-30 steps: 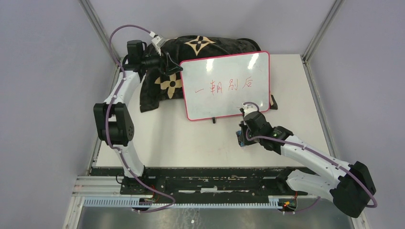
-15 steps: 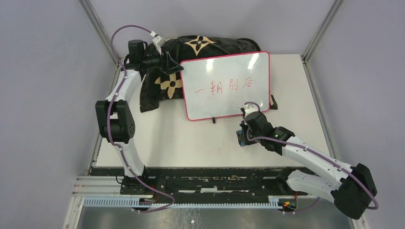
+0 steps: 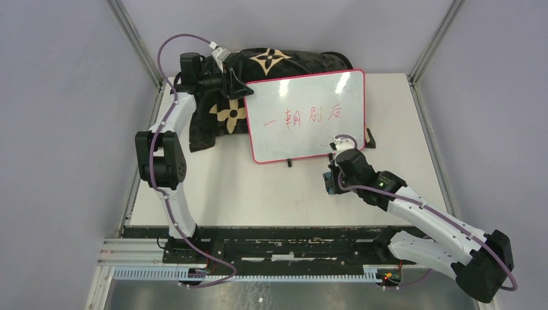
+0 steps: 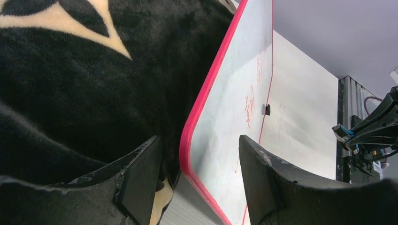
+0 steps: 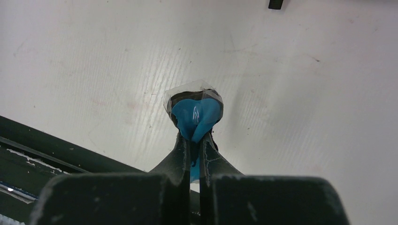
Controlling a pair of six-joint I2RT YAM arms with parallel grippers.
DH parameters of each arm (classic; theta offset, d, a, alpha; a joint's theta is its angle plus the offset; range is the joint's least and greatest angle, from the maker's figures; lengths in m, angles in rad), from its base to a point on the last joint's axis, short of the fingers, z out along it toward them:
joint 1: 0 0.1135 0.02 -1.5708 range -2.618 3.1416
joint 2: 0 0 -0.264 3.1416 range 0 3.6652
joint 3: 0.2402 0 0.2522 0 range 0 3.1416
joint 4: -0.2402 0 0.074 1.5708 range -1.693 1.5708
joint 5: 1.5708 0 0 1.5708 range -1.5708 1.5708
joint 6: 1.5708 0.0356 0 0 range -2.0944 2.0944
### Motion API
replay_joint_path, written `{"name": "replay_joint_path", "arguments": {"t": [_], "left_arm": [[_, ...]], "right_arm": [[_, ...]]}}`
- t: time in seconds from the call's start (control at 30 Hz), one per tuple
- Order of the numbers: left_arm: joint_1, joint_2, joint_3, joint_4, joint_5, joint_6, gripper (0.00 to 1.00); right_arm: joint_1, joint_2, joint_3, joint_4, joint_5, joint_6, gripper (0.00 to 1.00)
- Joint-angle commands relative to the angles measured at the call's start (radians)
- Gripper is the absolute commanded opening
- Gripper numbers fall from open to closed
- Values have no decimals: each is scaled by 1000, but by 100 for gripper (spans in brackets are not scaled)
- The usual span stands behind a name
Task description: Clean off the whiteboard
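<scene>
Finds the left pincer (image 3: 240, 88) at the far left of the counter (image 3: 258, 194), spread apart, with the pink frame edge of the whiteboard (image 3: 310, 139) running between its two fingers (image 4: 141, 173); cannot tell whether either finger touches the frame. Shows a black cushion (image 3: 223, 126) with tan flower patterns just left of and behind that edge, bunched along the far side, the board's far left corner overlapping it in the top view. Places the whiteboard in the middle of the counter toward the far side, skewed a little, its left edge right beside the cushion. Reads one row of red handwritten characters (image 3: 304, 116) across its middle. Picks out small black feet (image 3: 290, 163) at its near edge and at its right side. Puts the right pincer (image 3: 331, 184) just near of the board's near right corner, pointed down at the counter and clamped on a soft blue wad (image 5: 196, 115) partly wrapped in clear film; cannot tell whether the wad touches the surface.
</scene>
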Motion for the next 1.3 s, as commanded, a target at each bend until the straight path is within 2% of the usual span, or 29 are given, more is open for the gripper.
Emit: {"name": "replay_joint_path", "arguments": {"t": [0.0, 0.3, 0.77, 1.07, 1.27], "left_arm": [[-5, 11, 72, 65, 53, -70, 67], [-7, 69, 126, 98, 89, -140, 65], [-8, 82, 117, 71, 120, -123, 64], [-6, 80, 88, 67, 153, -116, 59], [-8, 85, 89, 65, 154, -117, 52]], "right_arm": [[-3, -21, 75, -9, 58, -23, 1], [-3, 4, 166, 24, 160, -77, 1], [-3, 92, 259, 79, 200, -116, 1], [-4, 127, 295, 79, 232, -139, 1], [-5, 141, 307, 101, 288, -148, 1]]}}
